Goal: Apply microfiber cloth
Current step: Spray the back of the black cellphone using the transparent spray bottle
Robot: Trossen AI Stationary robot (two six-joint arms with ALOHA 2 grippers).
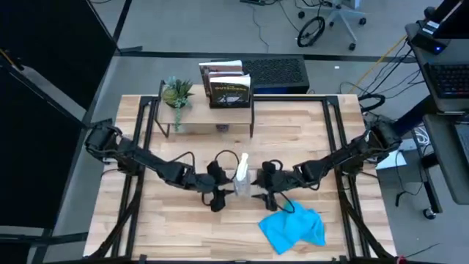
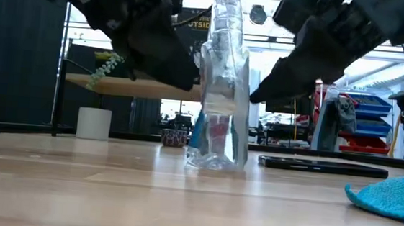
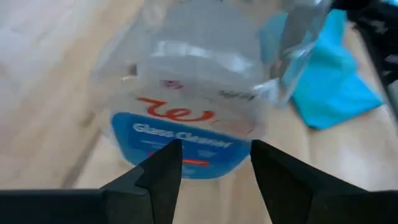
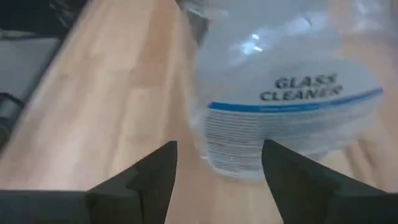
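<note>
Both claws flanked the clear glass-cleaner bottle point(image 1: 241, 176) at mid-bench, the left claw point(image 3: 214, 163) and right claw point(image 4: 219, 168) each spread open and gripping nothing. The microfiber cloth point(image 1: 293, 229) lay crumpled just in front of the right claw, apparently untouched. A clean pickup would favour pinching a raised fold.

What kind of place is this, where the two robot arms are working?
Probably a robotics lab or workshop. The pale wooden table stands on a grey floor with loose cables, a wheeled office chair sits behind it, and blue storage bins on shelves show in the room beyond.
</note>
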